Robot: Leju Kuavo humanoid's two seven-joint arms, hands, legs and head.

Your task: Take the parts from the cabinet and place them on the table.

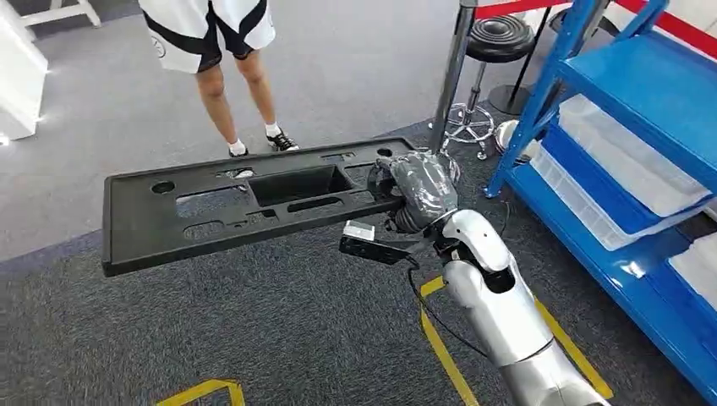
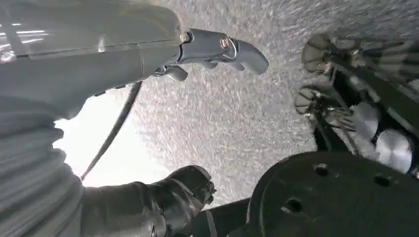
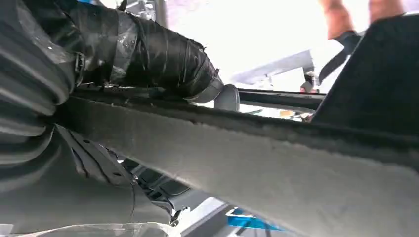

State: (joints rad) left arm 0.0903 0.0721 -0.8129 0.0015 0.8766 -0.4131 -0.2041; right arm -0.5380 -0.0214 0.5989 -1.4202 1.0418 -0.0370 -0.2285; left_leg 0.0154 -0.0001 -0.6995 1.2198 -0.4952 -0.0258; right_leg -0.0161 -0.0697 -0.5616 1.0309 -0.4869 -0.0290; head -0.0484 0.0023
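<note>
A long black plastic panel (image 1: 228, 207) with several cut-outs hangs level above the carpet in the head view. My right hand (image 1: 418, 190), wrapped in dark tape, grips its right end. In the right wrist view a taped finger (image 3: 148, 54) lies over the panel's edge (image 3: 247, 153), which runs across the picture. My left hand (image 2: 148, 54) hangs over the grey carpet with its fingers (image 2: 222, 49) and dark thumb (image 2: 183, 192) apart and nothing between them.
A blue shelving rack (image 1: 626, 127) holding white trays stands at the right. A person (image 1: 211, 51) stands on the carpet beyond the panel. A black stool (image 1: 499, 38) and a metal pole (image 1: 452, 76) are at the back. Yellow tape lines (image 1: 440, 338) mark the floor.
</note>
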